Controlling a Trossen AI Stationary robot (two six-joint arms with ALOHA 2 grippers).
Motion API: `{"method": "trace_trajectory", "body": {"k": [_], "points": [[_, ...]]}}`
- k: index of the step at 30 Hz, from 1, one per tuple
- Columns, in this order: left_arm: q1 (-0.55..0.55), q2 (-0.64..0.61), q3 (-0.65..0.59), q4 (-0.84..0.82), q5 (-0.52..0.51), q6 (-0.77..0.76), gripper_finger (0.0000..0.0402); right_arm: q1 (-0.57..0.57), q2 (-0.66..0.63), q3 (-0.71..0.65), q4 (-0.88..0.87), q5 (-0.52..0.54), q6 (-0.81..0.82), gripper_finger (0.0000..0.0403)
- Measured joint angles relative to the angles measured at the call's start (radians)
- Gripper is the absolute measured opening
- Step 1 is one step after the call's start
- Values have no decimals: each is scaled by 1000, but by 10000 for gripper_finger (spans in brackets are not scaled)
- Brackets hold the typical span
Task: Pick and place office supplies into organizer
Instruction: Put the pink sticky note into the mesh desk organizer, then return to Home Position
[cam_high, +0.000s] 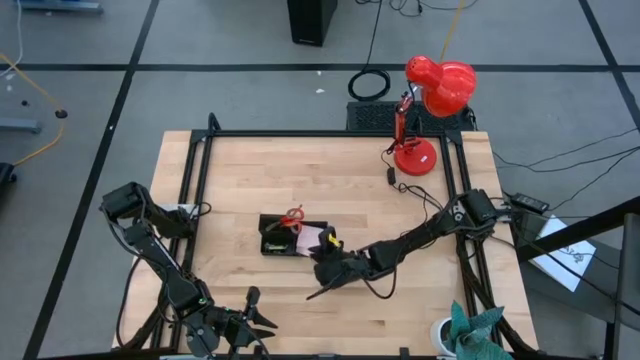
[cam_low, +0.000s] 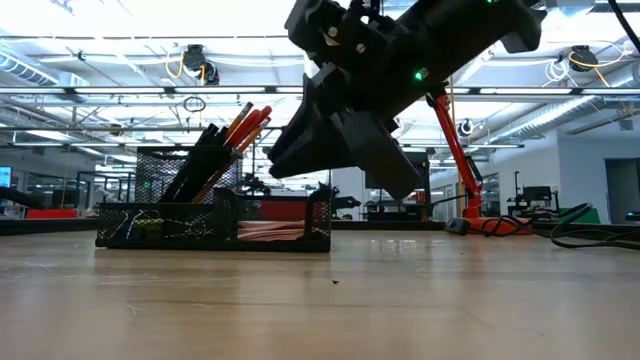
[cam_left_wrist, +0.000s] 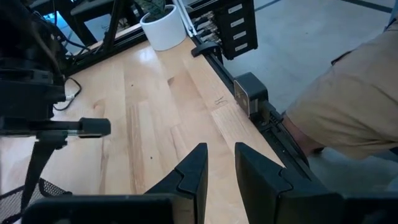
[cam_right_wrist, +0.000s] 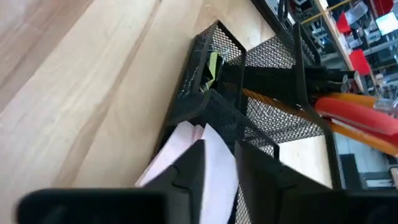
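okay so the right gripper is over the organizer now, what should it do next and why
Probably lift the right gripper straight up and away. The pink note pad already lies in the shallow compartment of the organizer, scissors and pencil stand in the tall one, and no supplies show loose on the table.

Robotics lab, pretty clearly: wooden tabletop (cam_high: 330, 190) in black metal frame (cam_high: 200, 170), cables (cam_high: 372, 82) over taped grey floor (cam_high: 200, 40), ceiling light strips (cam_low: 100, 25) and glass partitions behind, more gear on racks.

hidden: note pad (cam_right_wrist: 205, 155) partly behind right pincer (cam_right_wrist: 219, 163) | person's leg (cam_left_wrist: 354, 99) cropped
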Motion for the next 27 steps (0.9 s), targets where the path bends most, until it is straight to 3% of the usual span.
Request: {"method": "trace_trajectory", "body": {"k": [2,5,8,14,18,22,27], "points": [[0,0,0,0,-2,8,88,2,0,0,0,-21,27,52],[-9,0,0,0,-42,54,88,3,-13,0,2,-138,85,9],[-21,-4,0,-15,-122,104,88,0,-46,2,14,-258,145,12],[41,-109,0,-154,-158,109,88,-43,-143,2,37,-384,171,3],[145,-192,0,-237,-51,171,87,-87,-198,3,80,-499,151,1],[233,-253,0,-284,52,315,64,-131,-262,3,76,-523,146,1],[293,-399,0,-375,49,390,7,-191,-378,3,-38,-548,150,1]]}}
